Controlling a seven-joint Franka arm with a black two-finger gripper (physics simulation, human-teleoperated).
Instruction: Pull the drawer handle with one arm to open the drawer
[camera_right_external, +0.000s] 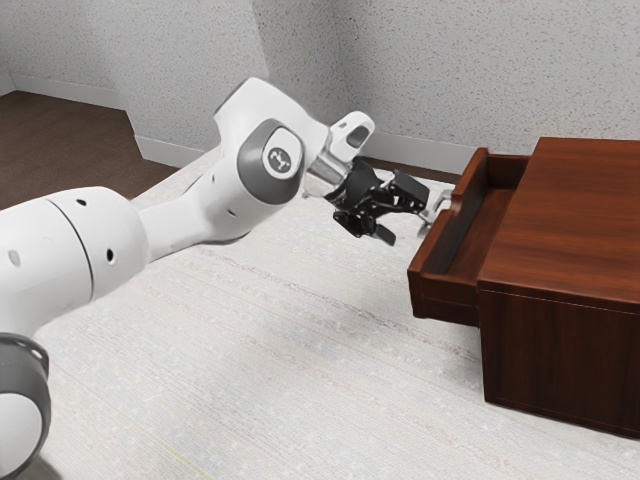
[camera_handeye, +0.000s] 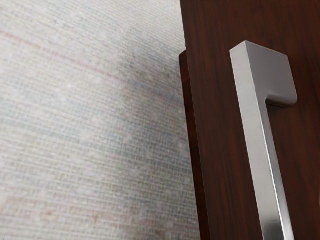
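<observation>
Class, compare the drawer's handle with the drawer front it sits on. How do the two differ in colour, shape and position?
Colour: the handle is pale silver-grey and smooth, while the drawer front is dark reddish-brown with wood grain.
Shape: the handle is a narrow bar with a bent end, while the drawer front is a broad flat panel.
Position: the handle stands off the drawer front and meets it at the bent end.
Shared: both are straight-edged.

The dark brown wooden cabinet (camera_right_external: 570, 290) runs off the exterior view's right edge, and the white robot arm (camera_right_external: 80, 250) is cut at its left edge. The black two-finger gripper (camera_right_external: 403, 214) covers part of the silver metal bar handle (camera_right_external: 437, 207). In the wrist view, one end of that handle and the reddish-brown wooden drawer front (camera_handeye: 220, 150) are cut off.
</observation>
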